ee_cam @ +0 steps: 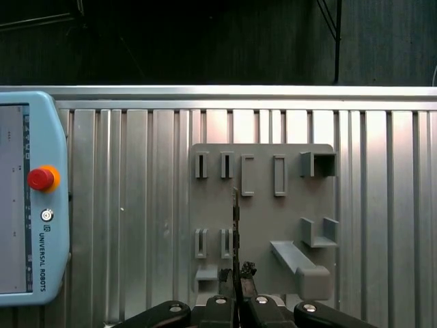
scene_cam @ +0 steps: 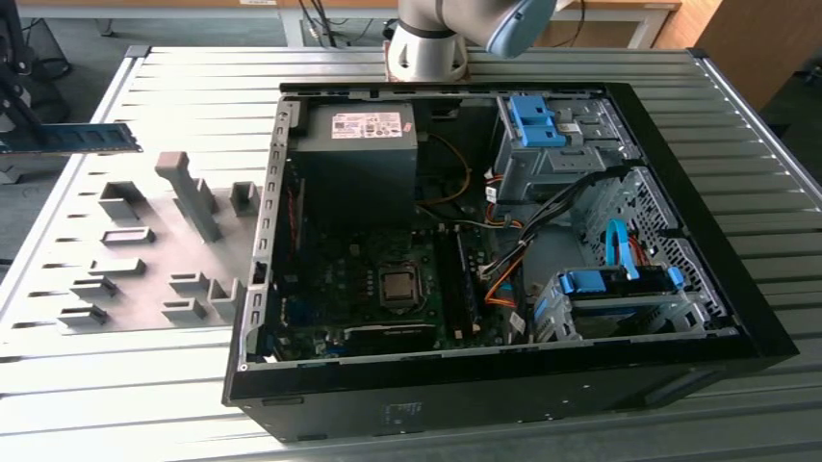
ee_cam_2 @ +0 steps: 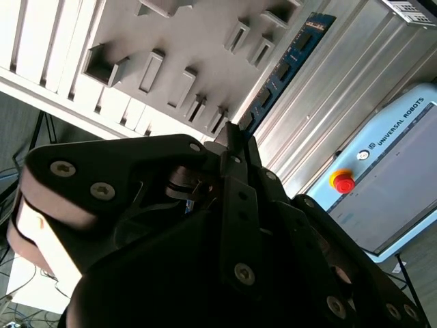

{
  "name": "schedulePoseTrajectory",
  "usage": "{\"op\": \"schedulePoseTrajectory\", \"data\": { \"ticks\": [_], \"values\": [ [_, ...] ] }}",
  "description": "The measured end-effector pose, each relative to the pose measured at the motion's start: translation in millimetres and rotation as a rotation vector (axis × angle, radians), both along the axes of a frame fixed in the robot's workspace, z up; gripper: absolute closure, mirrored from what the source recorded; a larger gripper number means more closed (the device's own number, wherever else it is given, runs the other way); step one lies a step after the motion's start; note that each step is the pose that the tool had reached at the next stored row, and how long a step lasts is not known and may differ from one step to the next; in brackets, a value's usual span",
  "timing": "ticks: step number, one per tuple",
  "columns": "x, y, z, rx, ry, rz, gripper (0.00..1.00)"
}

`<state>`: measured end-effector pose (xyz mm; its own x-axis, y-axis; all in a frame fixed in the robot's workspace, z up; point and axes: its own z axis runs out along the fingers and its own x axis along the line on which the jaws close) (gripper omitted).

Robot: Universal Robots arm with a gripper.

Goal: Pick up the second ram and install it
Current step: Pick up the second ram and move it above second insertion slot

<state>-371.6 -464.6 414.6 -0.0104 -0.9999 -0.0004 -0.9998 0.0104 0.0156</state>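
Note:
The second ram (scene_cam: pixel 75 138), a thin blue-green stick, hangs in the air above the grey fixture plate (scene_cam: pixel 141 207) at the exterior view's left. My gripper (scene_cam: pixel 11 144) sits at that picture's edge, shut on one end of the stick. In the first wrist view the ram (ee_cam: pixel 235 219) stands edge-on between the black fingertips of the gripper (ee_cam: pixel 237 275), over the plate (ee_cam: pixel 263 205). In the second wrist view the ram (ee_cam_2: pixel 283 68) sticks out past the gripper (ee_cam_2: pixel 235 140). The black memory slots (scene_cam: pixel 455 279) lie on the motherboard inside the open computer case (scene_cam: pixel 719 298).
The case holds a power supply (scene_cam: pixel 353 159), blue drive brackets (scene_cam: pixel 617 281) and loose cables. Grey upright fixture blocks (scene_cam: pixel 192 197) rise from the plate. A teach pendant (ee_cam: pixel 27 198) with a red stop button lies on the ribbed metal table (ee_cam: pixel 136 205). The arm's base (scene_cam: pixel 430 43) stands behind the case.

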Motion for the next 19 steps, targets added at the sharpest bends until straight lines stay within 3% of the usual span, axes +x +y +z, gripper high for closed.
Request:
{"op": "schedulePoseTrajectory", "data": {
  "ticks": [19],
  "values": [
    [13.4,0.0,0.0,0.0000,0.0000,0.000,0.86]
  ]
}}
